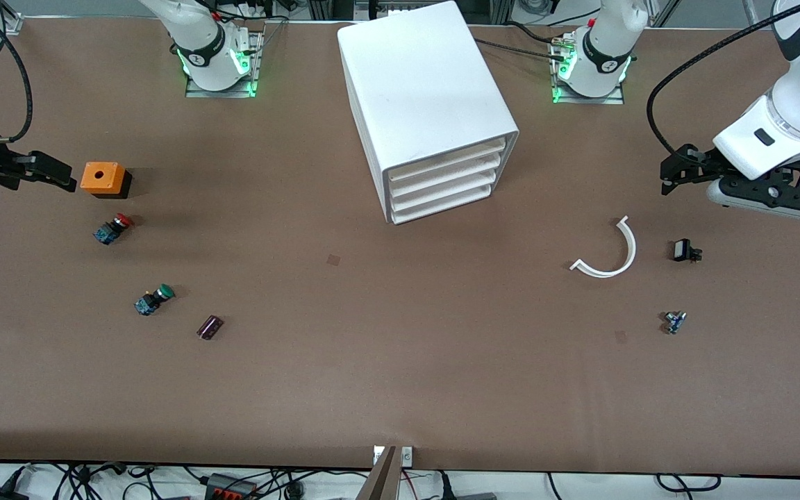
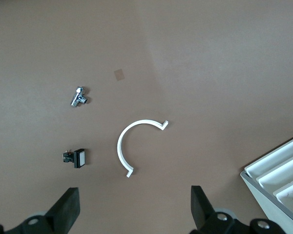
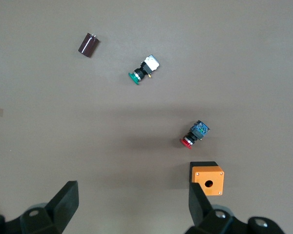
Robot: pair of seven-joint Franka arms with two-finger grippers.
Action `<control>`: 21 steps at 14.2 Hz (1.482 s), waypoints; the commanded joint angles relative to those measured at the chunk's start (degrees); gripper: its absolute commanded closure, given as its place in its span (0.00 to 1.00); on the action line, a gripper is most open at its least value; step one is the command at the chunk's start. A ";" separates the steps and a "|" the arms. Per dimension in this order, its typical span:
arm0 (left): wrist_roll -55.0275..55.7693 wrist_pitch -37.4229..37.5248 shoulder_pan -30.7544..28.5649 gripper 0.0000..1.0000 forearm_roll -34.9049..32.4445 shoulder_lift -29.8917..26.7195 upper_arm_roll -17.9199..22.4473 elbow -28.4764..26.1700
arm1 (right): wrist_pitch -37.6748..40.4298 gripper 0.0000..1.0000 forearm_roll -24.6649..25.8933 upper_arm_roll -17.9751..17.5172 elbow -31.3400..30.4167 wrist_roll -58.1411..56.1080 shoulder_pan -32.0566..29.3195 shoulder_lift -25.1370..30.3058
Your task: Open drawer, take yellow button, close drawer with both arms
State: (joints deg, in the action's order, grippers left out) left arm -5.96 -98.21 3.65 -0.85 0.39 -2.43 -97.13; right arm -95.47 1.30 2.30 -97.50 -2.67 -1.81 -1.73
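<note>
Front view: white cabinet [image 1: 428, 104] standing mid-table between the two arm bases, all four drawers pushed in, top drawer [image 1: 446, 157] shut flush. No yellow-capped button showing in any view.

Left gripper [image 1: 674, 173] hanging over bare table at the left arm's end, jaws wide apart and holding nothing. On the table near it, nearer the front camera: white curved clip [image 1: 608, 251], small black part [image 1: 685, 251], tiny metal fitting [image 1: 674, 321].

Right gripper [image 1: 42, 170] hovering at the right arm's end, just beside the orange box [image 1: 103, 179], jaws spread, empty. Lying nearer the front camera than the box: red-capped switch [image 1: 113, 228], green-capped switch [image 1: 154, 299], dark cylinder [image 1: 210, 326].

Left wrist view: fingertips [image 2: 67, 208] well apart, clip between them farther off, cabinet corner at the edge.
</note>
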 commanded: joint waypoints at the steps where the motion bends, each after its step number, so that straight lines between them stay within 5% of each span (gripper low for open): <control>1: 0.51 1.01 0.22 0.00 -0.91 -0.39 0.05 0.71 | -0.33 0.00 0.54 -0.36 -0.76 -0.49 -0.13 0.77; 13: 0.33 1.01 0.30 0.00 -0.82 -0.21 0.05 0.80 | -0.85 0.00 -2.69 -0.45 -0.15 0.30 5.22 -1.87; 21: -0.11 9.35 4.08 0.00 3.74 1.19 -0.91 1.68 | -2.79 0.00 -4.20 -0.45 0.38 0.38 12.08 -4.15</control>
State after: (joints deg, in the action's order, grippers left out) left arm -5.97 -91.50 6.77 0.76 0.45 -3.28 -97.00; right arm -97.98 -2.13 1.72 -97.49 -2.55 9.03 -5.68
